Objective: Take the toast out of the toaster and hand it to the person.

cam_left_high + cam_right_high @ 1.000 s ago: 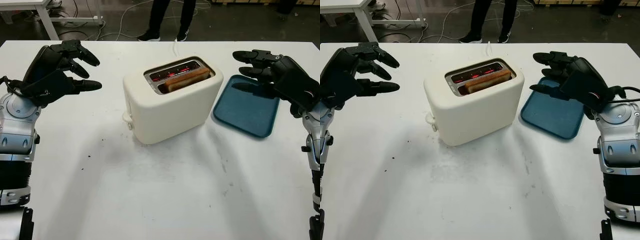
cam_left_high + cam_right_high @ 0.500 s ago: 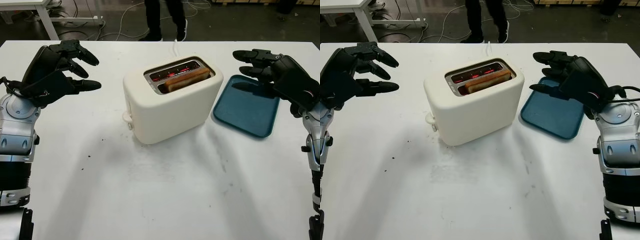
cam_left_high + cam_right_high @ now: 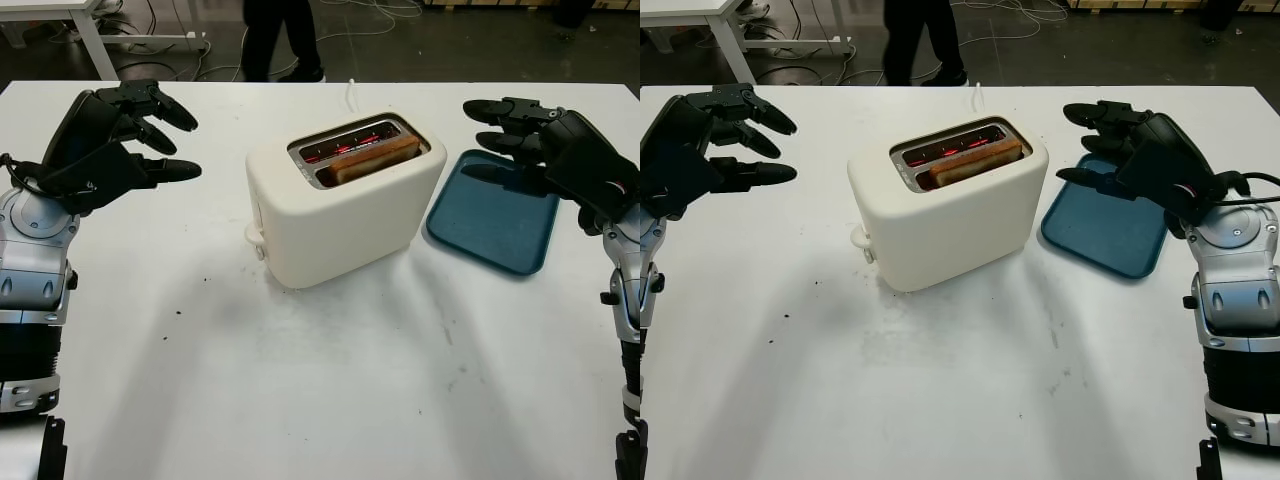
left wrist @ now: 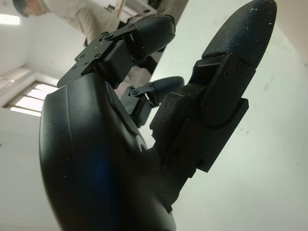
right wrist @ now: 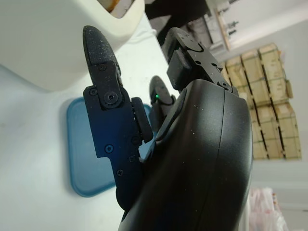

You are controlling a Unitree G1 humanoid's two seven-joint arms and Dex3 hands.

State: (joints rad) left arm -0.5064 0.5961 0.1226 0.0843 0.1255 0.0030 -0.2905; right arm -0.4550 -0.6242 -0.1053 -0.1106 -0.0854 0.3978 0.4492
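Note:
A cream toaster (image 3: 340, 215) stands at the middle of the white table, its slots glowing red. A slice of brown toast (image 3: 373, 158) sticks up from the nearer slot. My left hand (image 3: 140, 125) hovers open over the table to the left of the toaster, well apart from it. My right hand (image 3: 510, 135) hovers open to the toaster's right, above the far end of a blue tray (image 3: 495, 215). A person's dark trouser legs (image 3: 275, 35) stand on the floor beyond the table's far edge, left of centre.
The blue tray lies flat just right of the toaster and holds nothing. A white cord (image 3: 351, 92) runs from the toaster's back off the far edge. Another table's white leg (image 3: 95, 45) stands at the far left. Small dark crumbs dot the tabletop.
The person beyond the table has walked to the left. Both hands and the toaster stay almost where they were.

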